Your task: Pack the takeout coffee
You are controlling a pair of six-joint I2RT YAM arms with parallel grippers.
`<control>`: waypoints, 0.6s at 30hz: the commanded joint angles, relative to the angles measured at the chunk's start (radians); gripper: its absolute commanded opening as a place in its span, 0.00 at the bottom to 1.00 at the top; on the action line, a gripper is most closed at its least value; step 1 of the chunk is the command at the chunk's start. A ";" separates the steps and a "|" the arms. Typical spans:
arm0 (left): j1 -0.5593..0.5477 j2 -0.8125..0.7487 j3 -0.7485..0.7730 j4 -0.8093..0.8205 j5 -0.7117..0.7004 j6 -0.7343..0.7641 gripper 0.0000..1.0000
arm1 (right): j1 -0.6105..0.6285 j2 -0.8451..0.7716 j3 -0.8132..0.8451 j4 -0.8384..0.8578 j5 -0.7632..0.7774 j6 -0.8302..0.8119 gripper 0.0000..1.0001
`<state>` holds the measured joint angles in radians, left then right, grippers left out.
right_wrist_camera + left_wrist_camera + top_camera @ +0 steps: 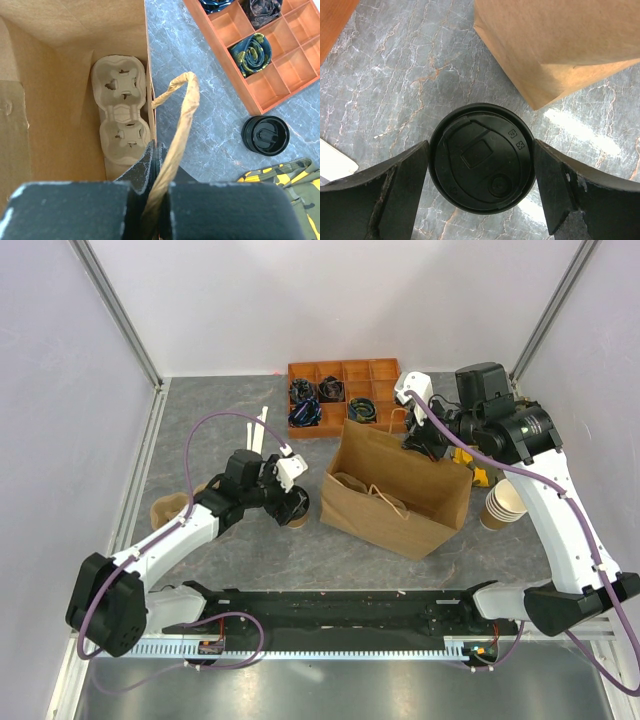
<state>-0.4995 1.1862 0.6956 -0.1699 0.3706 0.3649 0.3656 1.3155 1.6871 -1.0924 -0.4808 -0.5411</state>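
Note:
The takeout coffee (pixel 482 160), a tan cup under a black lid, stands on the grey table just left of the brown paper bag (pixel 395 490). In the top view the takeout coffee (pixel 297 512) is mostly covered by my left gripper (pixel 290 502). My left gripper (pixel 482 165) has a finger pressed against each side of the lid. My right gripper (pixel 425 445) is at the bag's far rim. In the right wrist view my right gripper (pixel 156 147) is shut on the bag's wall (pixel 150 75), with the twisted paper handle (pixel 182 110) lying over the fingers. A pulp cup carrier (pixel 122 105) lies inside the bag.
An orange compartment tray (pixel 345 390) holding dark rolled items stands behind the bag. A stack of nested tan cups (pixel 503 502) stands right of the bag. Loose black lids (pixel 265 135) and a yellow camouflage cloth (pixel 280 175) lie by the right arm. White strips (pixel 262 428) lie at the back left.

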 commanded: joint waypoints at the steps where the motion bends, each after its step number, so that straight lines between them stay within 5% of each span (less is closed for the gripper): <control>1: -0.001 0.016 0.027 -0.014 0.007 0.051 0.88 | 0.006 -0.027 0.008 0.017 -0.018 -0.029 0.00; 18: -0.002 0.006 0.053 -0.089 -0.035 0.085 0.94 | 0.006 -0.007 0.017 0.005 -0.013 -0.034 0.00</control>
<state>-0.4995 1.1885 0.7139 -0.2298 0.3573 0.4088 0.3695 1.3155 1.6871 -1.0935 -0.4801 -0.5549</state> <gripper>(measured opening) 0.934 0.007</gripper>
